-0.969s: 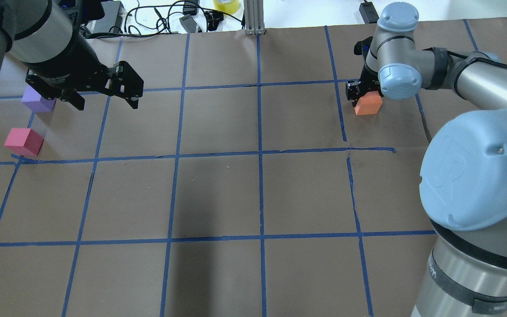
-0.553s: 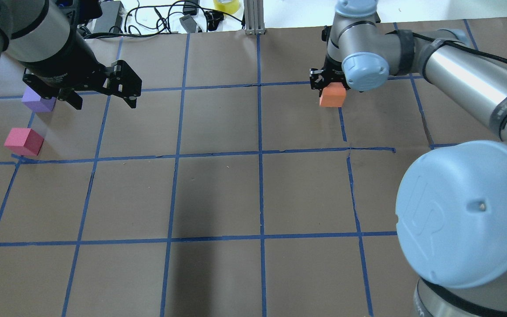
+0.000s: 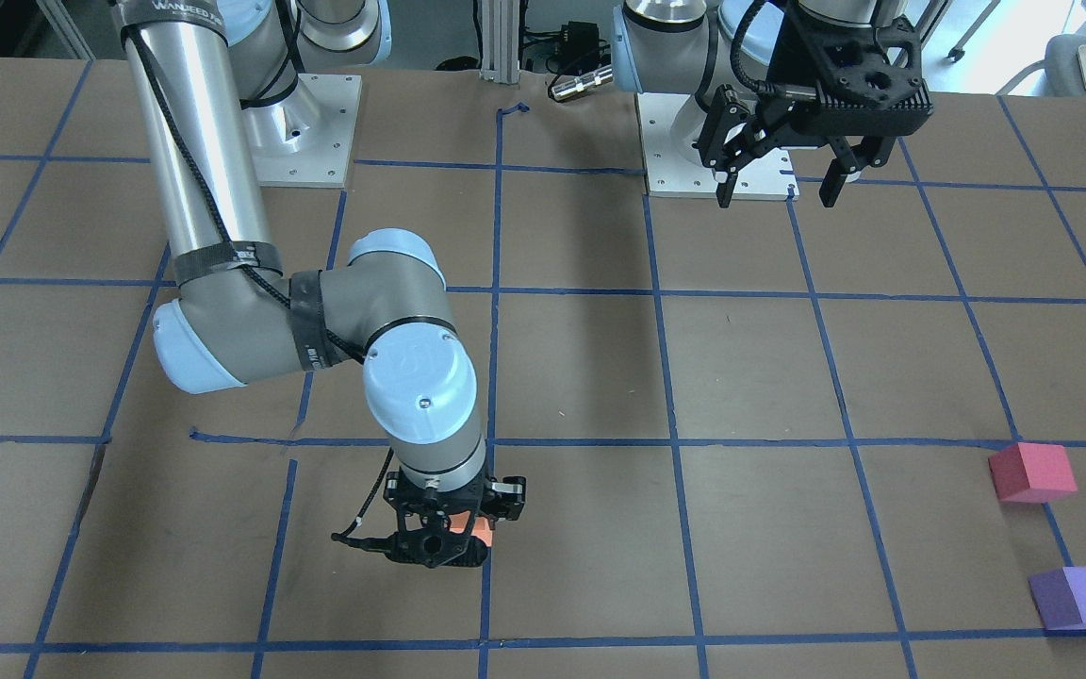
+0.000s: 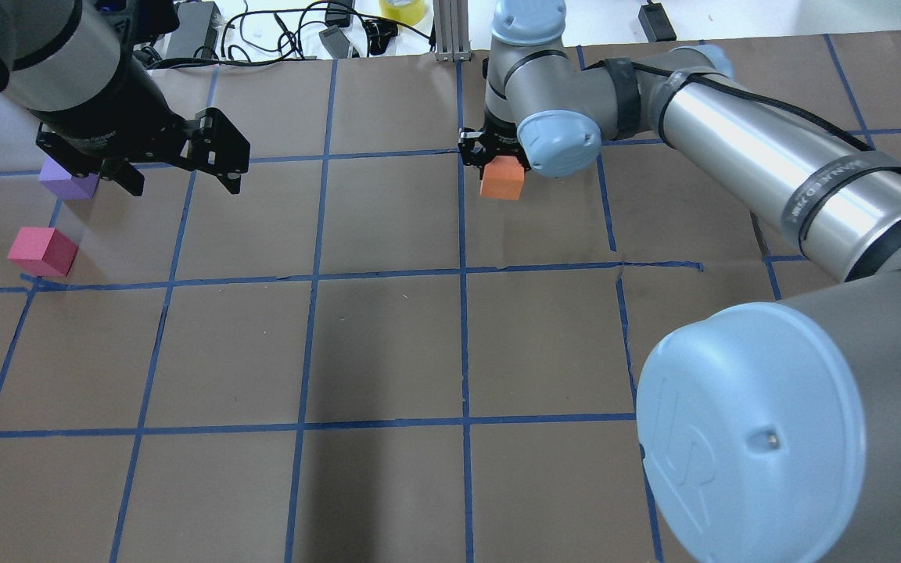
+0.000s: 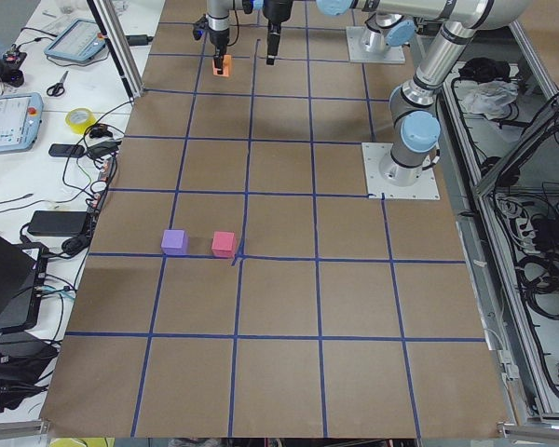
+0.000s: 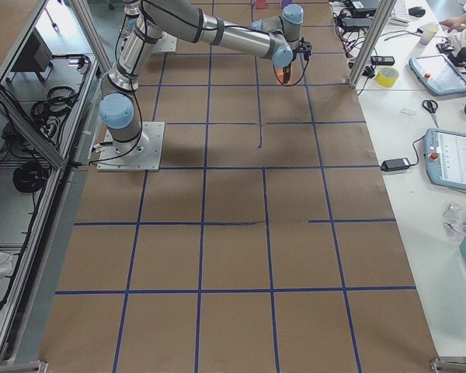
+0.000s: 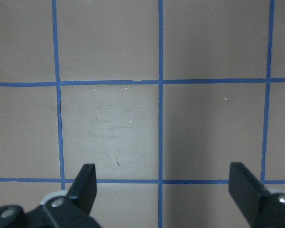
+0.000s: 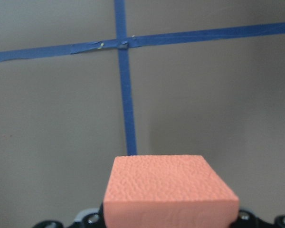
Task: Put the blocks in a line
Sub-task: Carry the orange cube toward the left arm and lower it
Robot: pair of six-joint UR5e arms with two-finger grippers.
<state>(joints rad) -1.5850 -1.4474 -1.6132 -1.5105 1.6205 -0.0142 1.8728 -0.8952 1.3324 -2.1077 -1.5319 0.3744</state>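
My right gripper (image 4: 496, 159) is shut on the orange block (image 4: 502, 178), held just above the table beside the centre tape line; the block (image 8: 168, 190) fills the bottom of the right wrist view, and only a corner of the block (image 3: 480, 534) peeks out in the front view. The pinkish-red block (image 4: 42, 252) and the purple block (image 4: 67, 181) rest on the table at the far left, a short gap between them. My left gripper (image 4: 184, 181) hangs open and empty above the table, just right of the purple block. Its fingers (image 7: 85, 183) frame bare paper.
Brown paper with a blue tape grid (image 4: 463, 270) covers the table. Cables, a power brick (image 4: 192, 31) and a yellow tape roll (image 4: 402, 9) lie past the far edge beside an aluminium post (image 4: 450, 31). The arm bases (image 3: 303, 123) stand at the robot's side.
The right arm has carried the orange block leftward in the overhead view, from the right-hand square to the centre tape line. The left gripper has barely shifted.
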